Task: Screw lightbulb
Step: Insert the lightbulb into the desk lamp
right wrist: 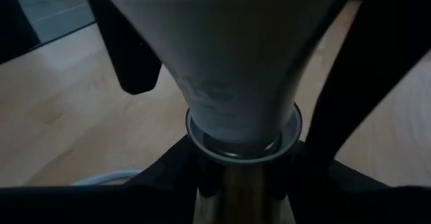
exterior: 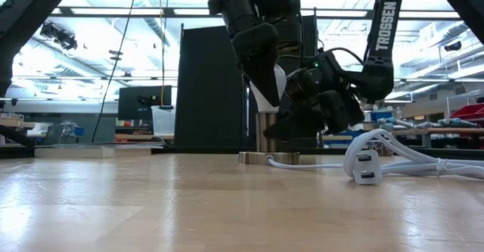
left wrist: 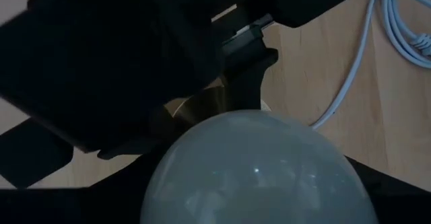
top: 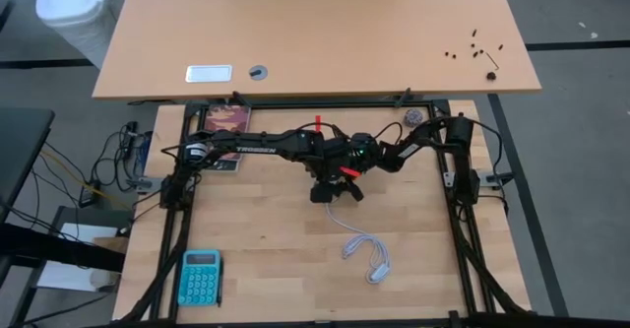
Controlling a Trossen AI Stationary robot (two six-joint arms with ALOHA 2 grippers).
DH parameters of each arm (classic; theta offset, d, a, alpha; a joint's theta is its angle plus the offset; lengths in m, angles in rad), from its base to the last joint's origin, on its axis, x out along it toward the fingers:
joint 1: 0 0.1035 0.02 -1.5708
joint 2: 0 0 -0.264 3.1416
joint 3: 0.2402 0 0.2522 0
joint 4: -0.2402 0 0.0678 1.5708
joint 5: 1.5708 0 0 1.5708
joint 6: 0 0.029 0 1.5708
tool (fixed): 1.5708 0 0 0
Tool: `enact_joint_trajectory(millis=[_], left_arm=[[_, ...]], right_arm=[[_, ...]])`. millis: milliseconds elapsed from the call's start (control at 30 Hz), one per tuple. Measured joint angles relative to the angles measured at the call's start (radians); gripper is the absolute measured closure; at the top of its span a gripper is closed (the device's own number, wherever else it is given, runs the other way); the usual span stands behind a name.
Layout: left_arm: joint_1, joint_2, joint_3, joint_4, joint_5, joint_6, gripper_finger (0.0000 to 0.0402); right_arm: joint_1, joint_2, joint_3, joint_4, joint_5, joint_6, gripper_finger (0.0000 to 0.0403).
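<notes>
Nearest in the left wrist view, the lightbulb is held by its white dome in the left gripper, its neck seated in the brass socket at mid-table. That socket is clamped low by the right gripper, its white cord trailing beyond. Screwing-in appears under way; next, a further twist while the socket is kept steady.

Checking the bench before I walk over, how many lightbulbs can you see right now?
1. The lightbulb stands upright in the socket mid-table, with the left hand around it from above. Others may be hidden behind the arms.
</notes>
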Motion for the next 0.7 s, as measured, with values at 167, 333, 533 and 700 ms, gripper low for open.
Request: enact_joint_trajectory(millis=[167, 333, 533, 700], left_arm=[[0.0, -0.001, 0.0, -0.004, -0.003, -0.002, 0.0142], [0.0, -0.001, 0.0, -0.013, -0.017, 0.001, 0.0142], [0.0, -0.001, 0.0, -0.024, -0.018, 0.002, 0.0142], [0.0, 0.0, 0.001, 0.002, -0.014, -0.002, 0.0142]], right_arm=[[0.009, -0.002, 0.0, -0.003, 0.062, 0.058, 0.023], [0.048, -0.011, -0.013, 0.008, 0.188, 0.114, 0.0217], [0.107, -0.054, -0.051, 0.005, 0.349, 0.193, 0.0227], [0.167, -0.105, -0.113, 0.019, 0.522, 0.259, 0.0222]])
